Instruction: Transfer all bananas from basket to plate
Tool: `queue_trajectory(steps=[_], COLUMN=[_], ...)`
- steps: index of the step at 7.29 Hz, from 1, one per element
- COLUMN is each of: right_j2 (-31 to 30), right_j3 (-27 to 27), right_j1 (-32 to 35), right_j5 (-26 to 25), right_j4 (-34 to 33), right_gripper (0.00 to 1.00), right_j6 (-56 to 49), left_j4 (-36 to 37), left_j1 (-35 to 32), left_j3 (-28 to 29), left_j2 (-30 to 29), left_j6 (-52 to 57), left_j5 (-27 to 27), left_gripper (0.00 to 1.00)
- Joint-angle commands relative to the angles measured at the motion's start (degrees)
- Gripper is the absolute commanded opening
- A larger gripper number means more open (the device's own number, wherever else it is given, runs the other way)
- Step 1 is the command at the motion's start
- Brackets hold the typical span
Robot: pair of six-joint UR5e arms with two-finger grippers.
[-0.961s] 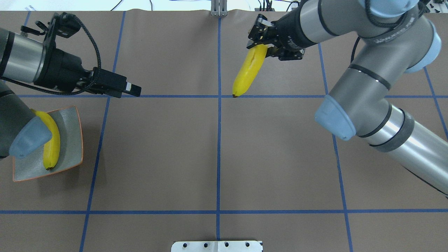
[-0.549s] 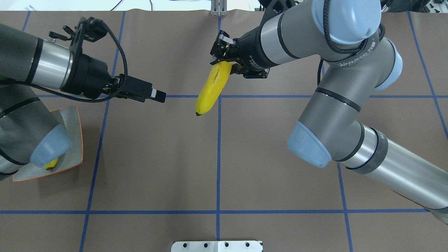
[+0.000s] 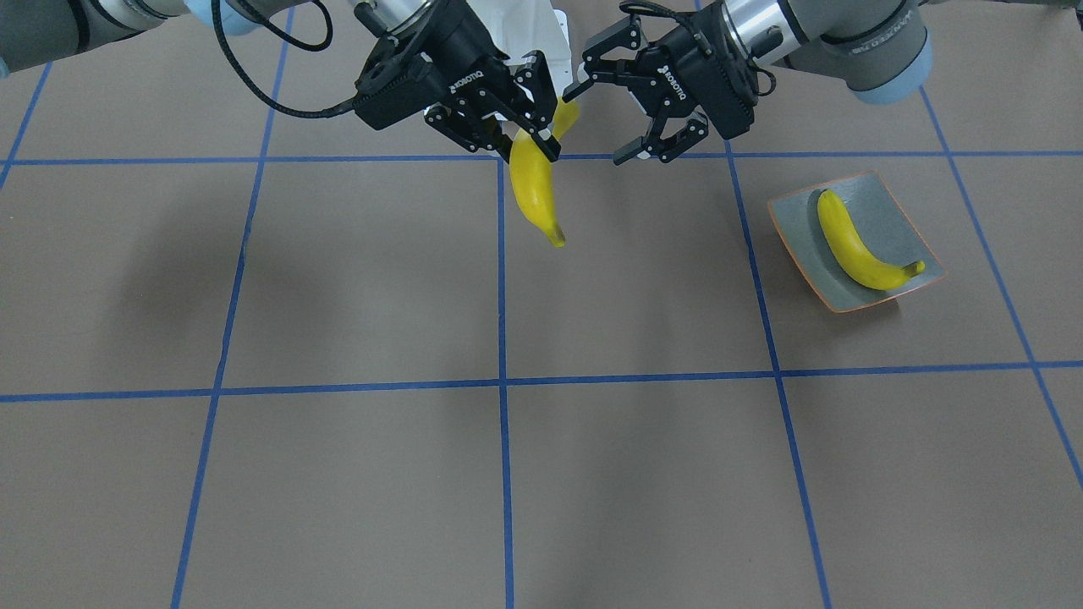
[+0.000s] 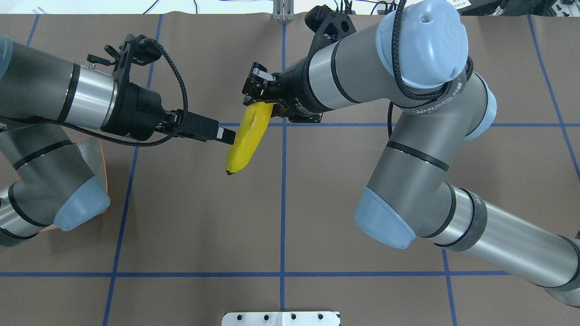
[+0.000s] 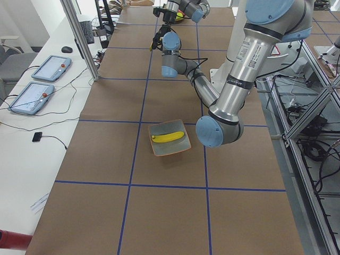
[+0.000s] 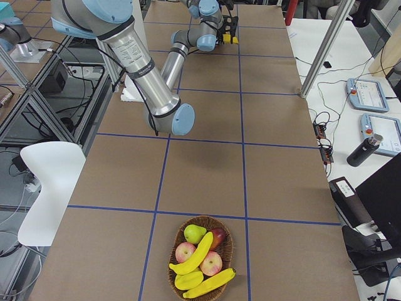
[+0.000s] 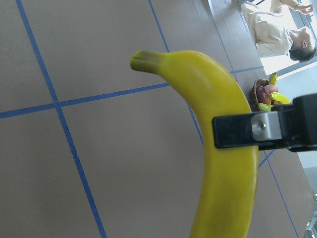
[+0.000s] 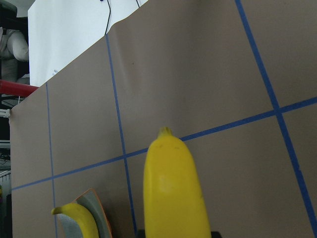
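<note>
While clamped near its upper end, bright yellow curved banana (image 4: 244, 140): hangs from right gripper (image 4: 260, 103), well apart from glossy grey-green orange-rimmed plate (image 3: 888, 224).
Left gripper (image 3: 602, 121): jaws spread, just beside that banana.
On plate: second banana (image 3: 850, 245).

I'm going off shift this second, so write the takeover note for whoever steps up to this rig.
Right claw: shut on the held banana, which hangs in the air above the table, near its centre line.
Left claw: open, close beside the held banana and not gripping it. It looks set for a hand-over.
Plate: on the left arm's side, with the plated banana lying in it.
Basket: at the right arm's end of the table, with the basket bananas among other fruit.
Done: one banana plated.
Left: pass the held banana across, plate it, then move the basket bananas.
</note>
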Motion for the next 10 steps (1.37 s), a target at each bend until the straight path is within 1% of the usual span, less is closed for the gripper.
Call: queue_trajectory(steps=[1,3,4,5,6,7,8,9,10], right_j2=[0.6,0.7,0.7,0.8,0.7,0.7,0.8,1.0,1.2], right_j3=[0.2,0.3,0.3,0.3,0.3,0.3,0.6,0.6,1.2], right_j1=[-0.7,-0.7,-0.7,-0.7,-0.7,-0.7,-0.7,-0.7,-0.7], right_j5=[-0.1,-0.1,-0.1,-0.1,0.0,0.0,-0.1,-0.2,-1.3], right_j4=[0.0,0.0,0.1,0.1,0.1,0.1,0.1,0.1,0.3], right_gripper=[0.00,0.00,0.00,0.00,0.00,0.00,0.36,0.75,1.00], right_j6=[0.0,-0.1,-0.3,-0.3,-0.5,-1.0,-1.0,-1.1,-1.2], left_j4=[-0.4,-0.5,-0.5,-0.5,-1.9,-2.8,-2.8,-2.8,-2.8], left_j1=[1.5,2.4,2.5,2.5,2.5,2.5,2.5,2.5,2.5], left_j3=[-0.2,-0.5,-0.7,-1.1,-1.1,-1.1,-1.1,-1.1,-1.1], left_j2=[-1.0,-1.2,-1.2,-1.2,-1.2,-1.2,-1.2,-1.2,-1.2], left_j6=[0.0,-0.1,0.0,0.2,0.1,0.1,0.1,0.3,0.4], left_j5=[0.1,0.1,0.0,0.0,0.0,0.0,0.0,-0.1,-0.1], left_gripper=[1.00,1.00,0.86,0.30,0.00,0.00,0.00,0.00,0.00])
